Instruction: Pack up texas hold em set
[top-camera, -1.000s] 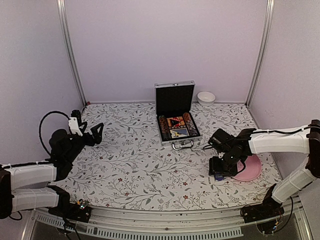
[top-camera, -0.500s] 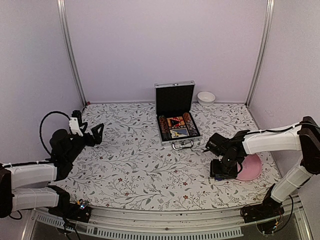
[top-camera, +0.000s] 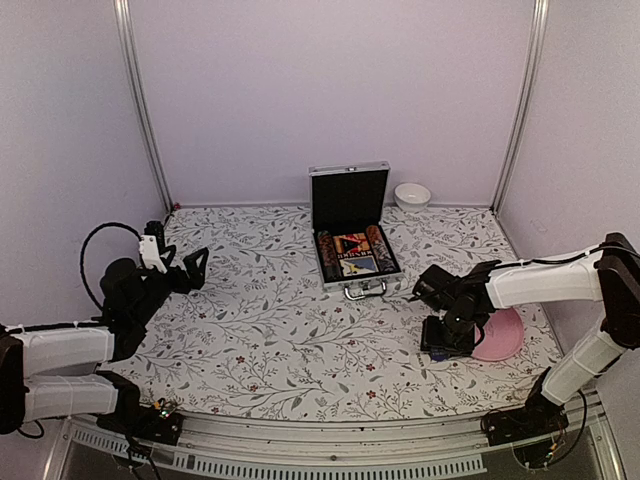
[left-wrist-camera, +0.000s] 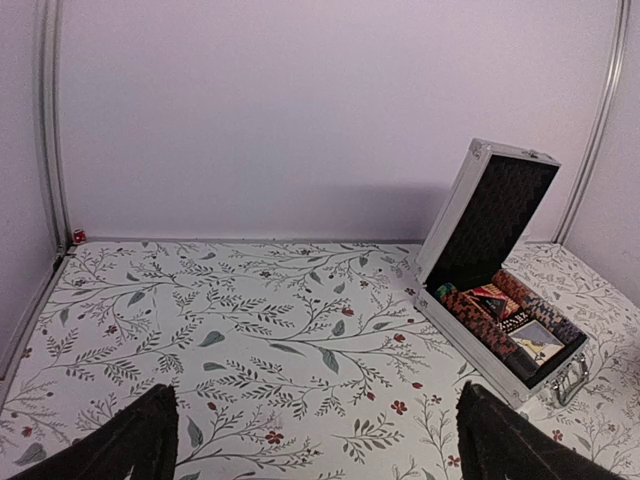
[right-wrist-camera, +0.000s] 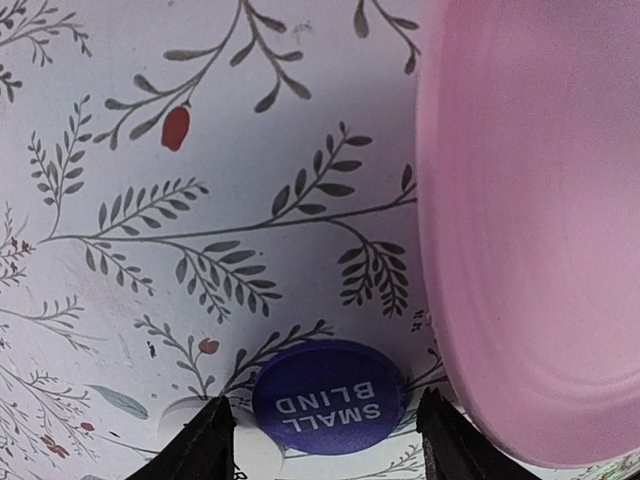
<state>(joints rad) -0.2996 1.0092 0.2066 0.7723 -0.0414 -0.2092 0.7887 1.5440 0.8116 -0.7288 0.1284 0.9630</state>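
Item: blue disc (right-wrist-camera: 330, 398), marked SMALL BLIND; lies flat on the table (right-wrist-camera: 150, 220) just beside the pink plate (right-wrist-camera: 540, 200), well apart from the open case (top-camera: 350, 240); probably light, rigid, thin and slippery; best pinched across its edges; right gripper (right-wrist-camera: 322, 420) straddles it unclamped; left gripper (left-wrist-camera: 315, 440) spread wide, empty.

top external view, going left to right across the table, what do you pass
left gripper → case → right gripper → plate
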